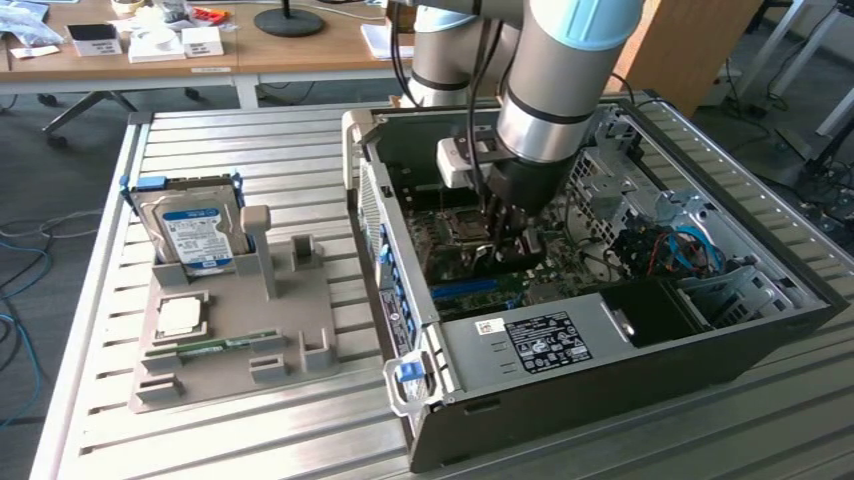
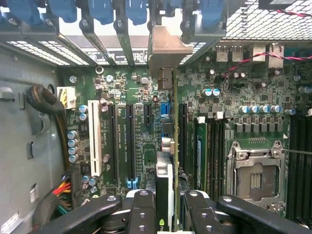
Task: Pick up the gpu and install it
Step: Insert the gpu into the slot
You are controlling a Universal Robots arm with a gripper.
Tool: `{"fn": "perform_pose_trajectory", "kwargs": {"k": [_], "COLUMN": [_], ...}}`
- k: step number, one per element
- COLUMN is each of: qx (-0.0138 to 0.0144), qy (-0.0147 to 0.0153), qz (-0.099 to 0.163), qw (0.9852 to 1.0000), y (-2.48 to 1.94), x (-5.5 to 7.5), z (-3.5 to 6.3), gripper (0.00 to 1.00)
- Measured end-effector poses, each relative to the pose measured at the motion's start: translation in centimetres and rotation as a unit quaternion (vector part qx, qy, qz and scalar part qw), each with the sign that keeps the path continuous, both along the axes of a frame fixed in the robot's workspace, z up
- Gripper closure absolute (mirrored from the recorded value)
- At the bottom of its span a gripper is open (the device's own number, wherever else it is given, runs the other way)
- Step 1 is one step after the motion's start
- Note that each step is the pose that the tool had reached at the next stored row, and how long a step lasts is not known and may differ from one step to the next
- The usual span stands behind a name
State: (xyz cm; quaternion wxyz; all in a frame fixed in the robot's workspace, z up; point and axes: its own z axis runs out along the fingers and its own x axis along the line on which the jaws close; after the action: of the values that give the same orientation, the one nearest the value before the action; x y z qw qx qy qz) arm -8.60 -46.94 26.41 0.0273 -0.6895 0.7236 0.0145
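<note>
My gripper [image 2: 168,207] is deep inside the open PC case [image 1: 747,330], shut on the gpu [image 2: 165,183]. In the wrist view the card is seen edge-on, running away from the black fingers [image 2: 144,212] across the motherboard [image 2: 146,122]. Its silver end bracket [image 2: 165,48] reaches the rear slot openings with blue latches. The card lines up with a slot between the long black expansion slots [image 2: 131,141] and the memory slots [image 2: 214,151]; I cannot tell whether it is seated. In the exterior view the gripper [image 1: 514,245] stands vertically over the board, and the card under it shows as a dark shape.
On the exterior view's left, a grey fixture [image 1: 287,340] holds a blue-labelled hard drive [image 1: 194,235], a CPU chip [image 1: 180,318] and a RAM stick [image 1: 220,345]. Inside the case are the CPU socket [image 2: 256,175], a power supply [image 1: 534,340] and cable bundles [image 2: 46,105].
</note>
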Motion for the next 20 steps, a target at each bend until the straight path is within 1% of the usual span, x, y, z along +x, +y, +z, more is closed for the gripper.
{"fn": "perform_pose_trajectory", "kwargs": {"k": [12, 20], "qx": [-0.0002, 0.0], "qy": [0.0001, 0.0], "qz": [0.0, 0.0], "qw": [1.0, 1.0], "y": [-0.01, 0.12], "x": [-0.49, -0.72], "z": [-0.43, -0.64], "gripper": [0.73, 0.73]}}
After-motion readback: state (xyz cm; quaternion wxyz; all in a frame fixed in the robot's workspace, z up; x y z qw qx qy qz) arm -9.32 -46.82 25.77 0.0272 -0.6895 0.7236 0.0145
